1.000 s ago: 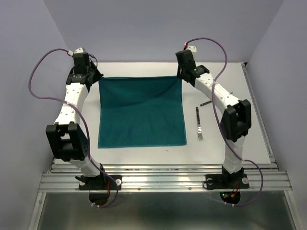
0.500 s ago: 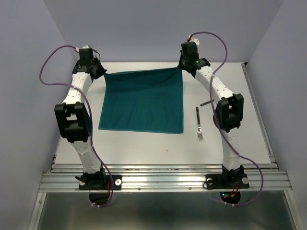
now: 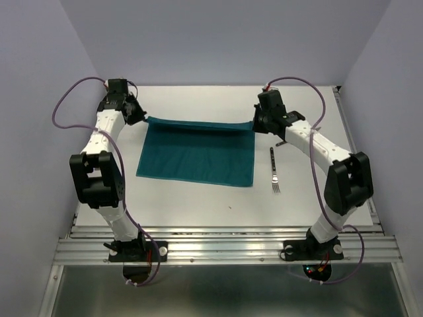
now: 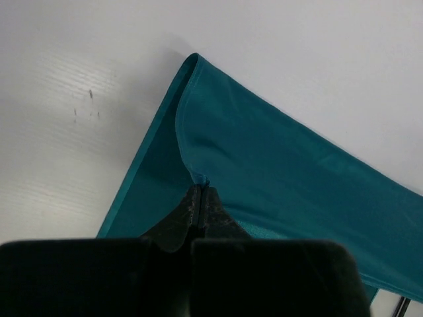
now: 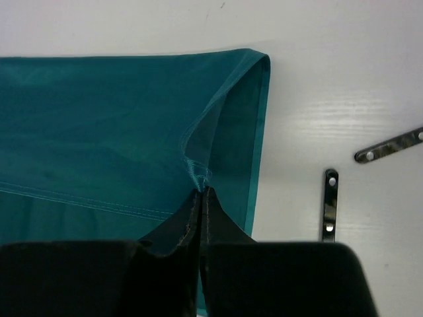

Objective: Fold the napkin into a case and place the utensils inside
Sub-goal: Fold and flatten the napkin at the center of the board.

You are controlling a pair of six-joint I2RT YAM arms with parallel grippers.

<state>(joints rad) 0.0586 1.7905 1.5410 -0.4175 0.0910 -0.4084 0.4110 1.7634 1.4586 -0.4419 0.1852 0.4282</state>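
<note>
The teal napkin (image 3: 198, 155) lies mid-table with its far part doubled over toward the near side. My left gripper (image 3: 141, 117) is shut on the napkin's far left corner; in the left wrist view the fingertips (image 4: 200, 191) pinch the cloth (image 4: 284, 178) above the lower layer. My right gripper (image 3: 256, 124) is shut on the far right corner, and the right wrist view shows its tips (image 5: 203, 191) clamping the hem of the napkin (image 5: 99, 119). The fork (image 3: 273, 173) lies right of the napkin, its handle end (image 5: 329, 205) in the right wrist view. The knife (image 3: 284, 142) (image 5: 390, 145) is partly hidden by the right arm.
White tabletop (image 3: 198, 211) runs between the napkin and the metal rail (image 3: 225, 246) at the near edge. Purple walls close in on the left, right and back. Purple cables loop from both arms.
Both grippers have drawn the napkin's far corners toward the near side, folding the far edge over. The cloth now looks shorter front to back. Fork and knife have not moved.
</note>
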